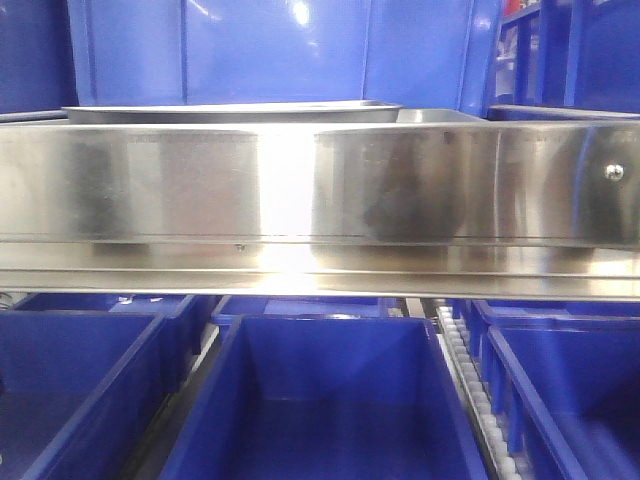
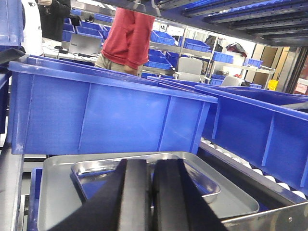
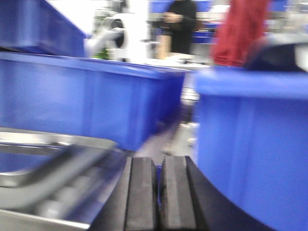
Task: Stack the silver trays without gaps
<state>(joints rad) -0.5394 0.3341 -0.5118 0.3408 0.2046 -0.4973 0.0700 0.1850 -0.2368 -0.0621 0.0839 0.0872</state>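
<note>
In the left wrist view a small shiny silver tray lies inside a larger, duller silver tray, nearer its back edge. My left gripper hangs just above them, over the small tray, with its black jaws shut and nothing between them. My right gripper is also shut and empty. It sits between a blue bin and the blurred rim of a silver tray on its left. In the front view only a tray rim shows above the steel rail.
A long brushed-steel rail with a screw spans the front view. Blue bins sit below it and a blue bin stands just behind the trays. Conveyor rollers run to the right. A person in red stands behind.
</note>
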